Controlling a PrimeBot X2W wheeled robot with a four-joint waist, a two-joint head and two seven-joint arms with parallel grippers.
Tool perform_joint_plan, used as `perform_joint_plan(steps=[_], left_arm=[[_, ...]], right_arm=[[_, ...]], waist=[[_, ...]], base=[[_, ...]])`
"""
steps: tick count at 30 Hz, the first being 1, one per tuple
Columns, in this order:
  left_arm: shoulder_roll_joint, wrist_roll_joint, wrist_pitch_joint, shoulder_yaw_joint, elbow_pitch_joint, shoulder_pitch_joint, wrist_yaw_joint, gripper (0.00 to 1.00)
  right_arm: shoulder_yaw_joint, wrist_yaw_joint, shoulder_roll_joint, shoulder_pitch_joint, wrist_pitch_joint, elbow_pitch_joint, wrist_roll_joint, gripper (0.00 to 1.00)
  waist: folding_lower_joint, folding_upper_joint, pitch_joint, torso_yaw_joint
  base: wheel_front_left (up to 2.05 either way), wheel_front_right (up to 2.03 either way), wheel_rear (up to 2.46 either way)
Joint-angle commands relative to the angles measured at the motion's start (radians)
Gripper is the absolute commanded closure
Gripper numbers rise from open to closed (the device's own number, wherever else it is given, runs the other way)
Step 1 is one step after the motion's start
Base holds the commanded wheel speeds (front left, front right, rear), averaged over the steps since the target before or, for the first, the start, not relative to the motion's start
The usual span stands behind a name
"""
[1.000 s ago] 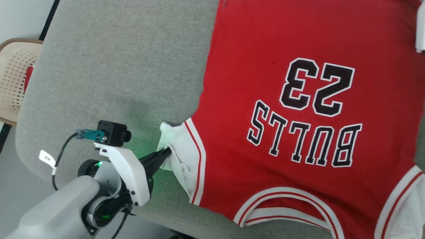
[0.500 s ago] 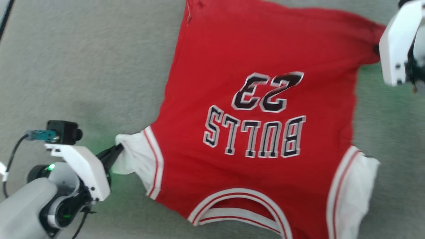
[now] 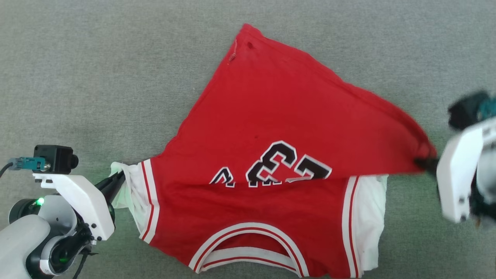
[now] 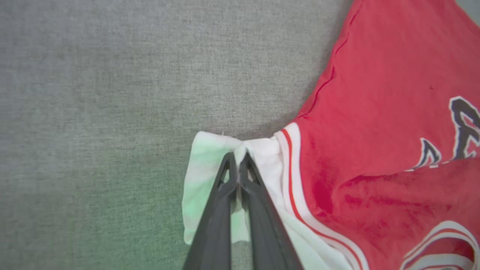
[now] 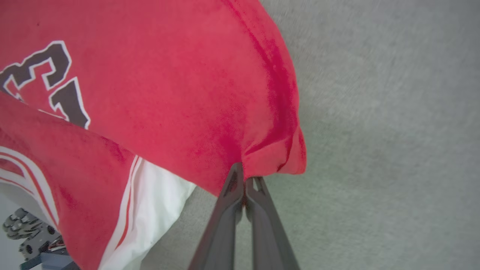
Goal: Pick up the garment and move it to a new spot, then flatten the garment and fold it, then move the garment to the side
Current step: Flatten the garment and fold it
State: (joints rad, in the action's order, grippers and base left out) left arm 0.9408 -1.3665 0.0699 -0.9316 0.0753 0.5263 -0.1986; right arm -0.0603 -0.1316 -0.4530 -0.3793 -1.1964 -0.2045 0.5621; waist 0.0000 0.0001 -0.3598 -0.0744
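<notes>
The red shirt (image 3: 271,116) lies in the middle of the grey cloth top (image 3: 97,77), with its striped collar (image 3: 248,226) at 6 o'clock. The left gripper (image 3: 118,179), at 8 o'clock, is pinched tight on the white sleeve (image 3: 133,193). The right gripper (image 3: 424,162), at 3 o'clock, is pinched tight on a red bottom corner of the shirt and pulls it out to that side. The shirt bends in a fold across its middle. The fold hides part of the black numbers (image 3: 288,164).
</notes>
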Motion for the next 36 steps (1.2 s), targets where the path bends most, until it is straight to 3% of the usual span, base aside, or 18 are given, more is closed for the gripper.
perform_joint_plan(steps=[1, 7, 11, 12, 14, 15, 17, 22, 29, 32, 36], left_arm=[[0.005, -0.002, 0.002, 0.004, -0.01, -0.001, -0.007, 1.0], [0.003, 0.006, 0.012, 0.003, -0.022, 0.015, -0.009, 1.0], [-0.007, 0.013, 0.017, 0.001, -0.018, 0.026, -0.002, 1.0], [-0.011, 0.013, 0.017, -0.001, -0.014, 0.028, 0.001, 1.0], [-0.015, 0.012, 0.02, -0.001, -0.008, 0.032, 0.005, 1.0], [-0.017, 0.012, 0.021, -0.002, -0.005, 0.033, 0.005, 1.0], [-0.021, 0.011, 0.021, -0.003, -0.001, 0.032, 0.011, 1.0], [-0.031, 0.008, 0.015, -0.008, 0.0, 0.02, 0.014, 1.0], [-0.047, 0.017, 0.014, -0.015, -0.009, 0.023, 0.021, 1.0], [-0.06, 0.029, 0.025, -0.023, -0.007, 0.041, 0.025, 1.0], [-0.093, 0.046, 0.035, -0.034, 0.005, 0.066, 0.039, 1.0]], right_arm=[[0.036, 0.002, 0.045, 0.085, -0.007, -0.048, -0.009, 1.0], [0.092, 0.002, 0.127, 0.219, 0.043, -0.04, -0.034, 1.0], [0.095, 0.002, 0.152, 0.235, 0.15, 0.079, -0.053, 1.0], [0.091, 0.002, 0.156, 0.229, 0.179, 0.113, -0.057, 0.74], [0.085, 0.004, 0.156, 0.211, 0.223, 0.176, -0.073, 0.61], [0.069, 0.004, 0.147, 0.204, 0.238, 0.191, -0.08, 0.0], [0.059, 0.004, 0.14, 0.191, 0.249, 0.196, -0.082, 0.0], [0.08, 0.002, 0.086, 0.197, 0.202, 0.002, -0.073, 0.0], [0.141, 0.001, 0.095, 0.165, 0.124, -0.263, -0.084, 0.0], [0.108, 0.001, 0.101, 0.093, 0.16, -0.287, -0.093, 0.0], [0.043, 0.001, 0.098, -0.029, 0.236, -0.2, -0.092, 0.0]], waist=[[0.0, -0.0001, -0.004, 0.007], [0.0, -0.0001, -0.015, 0.007], [0.0, -0.0001, -0.025, 0.001], [0.0, -0.0001, -0.026, -0.001], [0.0, -0.0001, -0.026, -0.003], [0.0, -0.0001, -0.025, -0.005], [0.0, -0.0001, -0.022, -0.006], [0.0, -0.0001, -0.008, -0.018], [0.0, -0.0001, -0.003, -0.053], [0.0, -0.0001, -0.007, -0.08], [0.0, -0.0001, -0.014, -0.128]], base=[[0.0, 0.0, 0.0], [0.0, 0.0, 0.0], [0.0, 0.0, 0.0], [0.0, 0.0, 0.0], [0.0, 0.0, 0.0], [0.0, 0.0, 0.0], [0.0, 0.0, 0.0], [0.0, 0.0, 0.0], [0.0, 0.0, 0.0], [0.0, 0.0, 0.0], [0.0, 0.0, 0.0]])
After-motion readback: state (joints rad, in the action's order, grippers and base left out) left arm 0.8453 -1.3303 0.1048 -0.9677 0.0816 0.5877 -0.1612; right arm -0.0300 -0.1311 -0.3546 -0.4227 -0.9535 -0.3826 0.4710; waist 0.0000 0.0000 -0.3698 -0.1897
